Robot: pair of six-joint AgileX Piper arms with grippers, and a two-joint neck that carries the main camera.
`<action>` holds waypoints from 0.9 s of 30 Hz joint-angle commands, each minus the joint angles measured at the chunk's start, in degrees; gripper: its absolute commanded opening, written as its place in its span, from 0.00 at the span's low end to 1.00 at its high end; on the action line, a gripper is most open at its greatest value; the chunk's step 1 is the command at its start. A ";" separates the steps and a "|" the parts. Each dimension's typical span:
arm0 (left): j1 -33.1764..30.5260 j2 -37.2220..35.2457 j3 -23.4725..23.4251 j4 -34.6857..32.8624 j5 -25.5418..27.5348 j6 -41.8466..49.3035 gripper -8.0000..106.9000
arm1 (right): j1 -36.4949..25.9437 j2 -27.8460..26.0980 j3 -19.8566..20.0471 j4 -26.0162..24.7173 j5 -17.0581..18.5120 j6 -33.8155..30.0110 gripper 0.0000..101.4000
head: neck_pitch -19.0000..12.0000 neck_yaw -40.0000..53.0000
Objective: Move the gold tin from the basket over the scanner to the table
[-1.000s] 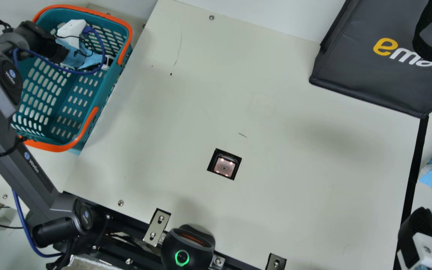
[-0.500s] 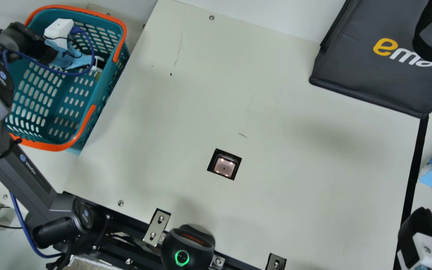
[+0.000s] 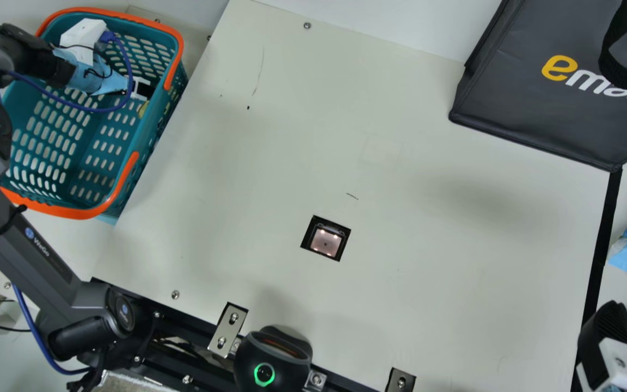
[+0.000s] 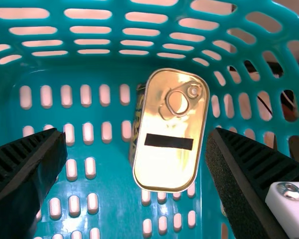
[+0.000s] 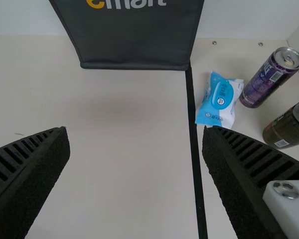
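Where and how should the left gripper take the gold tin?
Probably best from above, across the two long sides of the gold tin: its ring-pull lid faces up, and its narrower width looks to fit between the open fingers of the left gripper. Clearance from the basket wall may be tight.

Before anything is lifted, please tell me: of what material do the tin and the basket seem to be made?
The gold tin looks like thin metal with a glossy finish: its lid shines and has a ring pull. The basket is probably molded plastic, smooth and slightly shiny, as its even teal walls with rounded slots suggest.
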 commanded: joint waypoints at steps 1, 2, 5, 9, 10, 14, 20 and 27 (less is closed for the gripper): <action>-0.25 0.00 0.03 -0.03 0.47 0.82 0.85 | 0.00 0.00 0.00 0.00 0.00 0.00 0.94 | -1.75 0.14; -0.42 0.01 0.10 0.02 0.63 1.26 0.85 | 0.00 0.00 0.00 0.00 0.00 0.00 0.94 | -1.75 0.14; -0.99 0.02 0.41 0.29 0.88 2.64 0.85 | 0.00 0.00 0.00 0.00 -0.11 0.00 0.94 | -1.75 0.14; -1.82 0.04 0.88 0.80 0.76 4.39 0.85 | 0.00 0.00 0.00 0.00 -0.11 0.00 0.94 | -1.75 0.14; -2.02 0.06 1.00 0.96 0.67 4.80 0.85 | 0.00 0.00 0.00 0.00 -0.11 0.00 0.94 | -1.75 0.14; -2.67 0.26 1.52 1.58 -0.12 6.71 0.85 | 0.00 0.00 0.00 0.00 -0.11 0.00 0.94 | -1.75 0.14; -2.98 0.71 2.80 1.80 -2.14 10.43 0.85 | 0.00 0.00 0.00 0.00 -0.11 0.00 0.94 | -1.75 0.14; -3.38 1.96 4.18 1.84 -5.67 13.78 0.85 | 0.00 0.00 0.00 0.00 -0.11 0.00 0.94 | -1.75 0.14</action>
